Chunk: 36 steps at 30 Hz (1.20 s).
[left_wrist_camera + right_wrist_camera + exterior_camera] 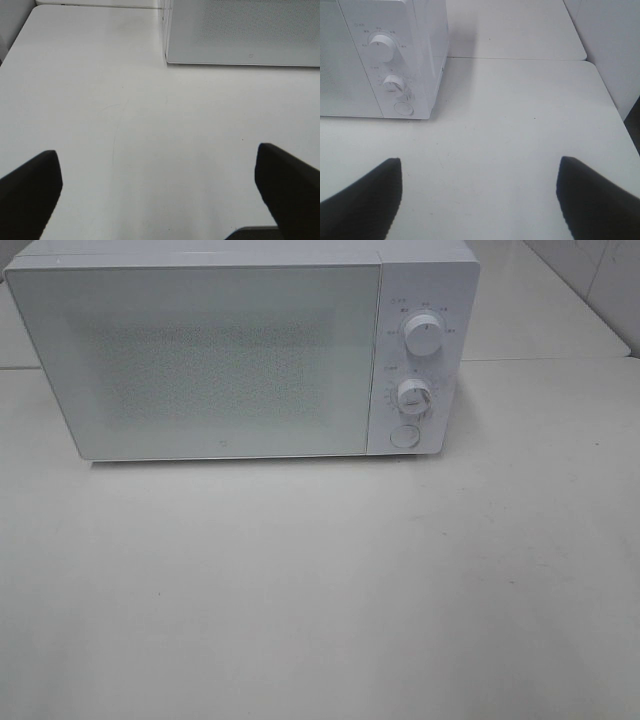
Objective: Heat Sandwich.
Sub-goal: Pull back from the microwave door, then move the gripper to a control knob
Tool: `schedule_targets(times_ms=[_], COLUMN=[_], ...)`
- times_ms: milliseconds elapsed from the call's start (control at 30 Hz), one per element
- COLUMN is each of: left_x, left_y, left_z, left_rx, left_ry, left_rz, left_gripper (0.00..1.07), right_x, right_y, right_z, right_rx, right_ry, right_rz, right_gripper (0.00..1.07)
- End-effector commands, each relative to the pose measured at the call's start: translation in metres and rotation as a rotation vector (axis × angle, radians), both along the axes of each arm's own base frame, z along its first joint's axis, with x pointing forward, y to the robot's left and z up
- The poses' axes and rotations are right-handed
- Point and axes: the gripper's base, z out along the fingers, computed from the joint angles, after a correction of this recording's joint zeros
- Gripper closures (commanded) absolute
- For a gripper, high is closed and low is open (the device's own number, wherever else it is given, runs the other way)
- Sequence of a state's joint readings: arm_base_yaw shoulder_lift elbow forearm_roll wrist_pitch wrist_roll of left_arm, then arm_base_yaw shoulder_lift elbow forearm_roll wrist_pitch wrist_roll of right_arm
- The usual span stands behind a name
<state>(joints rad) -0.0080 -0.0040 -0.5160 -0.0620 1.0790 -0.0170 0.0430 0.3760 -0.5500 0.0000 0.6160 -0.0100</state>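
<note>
Both spread apart, left pincer, right pincer, above table, microwave shut, sandwich unseen

White microwave stands upright, far centre; it is shut.

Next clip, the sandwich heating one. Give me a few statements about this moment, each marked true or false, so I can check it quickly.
1. The microwave is closed. True.
2. A sandwich lies on the table in front of the microwave. False: no sandwich shows in any view.
3. The microwave has an upper knob, a lower knob and a round button below them. True.
4. The left gripper is shut on something. False: its jaws stand wide apart with only the table between them.
5. The right gripper is open. True.
</note>
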Motion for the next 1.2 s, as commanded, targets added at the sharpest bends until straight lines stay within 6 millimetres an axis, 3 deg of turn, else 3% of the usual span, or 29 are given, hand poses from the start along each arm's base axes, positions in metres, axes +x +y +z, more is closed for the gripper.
schedule_targets(times_ms=[33,900,1200], left_x=[-0.003,-0.003,-0.003], left_y=[0.000,0.000,0.000], left_z=[0.001,0.001,0.001], left_rx=[-0.001,-0.001,-0.001], left_ry=[-0.030,-0.030,-0.030], left_rz=[0.000,0.000,0.000], left_gripper=[0.06,0.06,0.06], right_x=[0.013,0.080,0.112], right_y=[0.001,0.003,0.004], right_z=[0.004,-0.003,-0.020], right_rx=[0.022,0.024,0.021], right_ry=[-0.025,-0.067,-0.094], right_rz=[-0.007,-0.010,-0.011], right_gripper=[0.27,0.31,0.31])
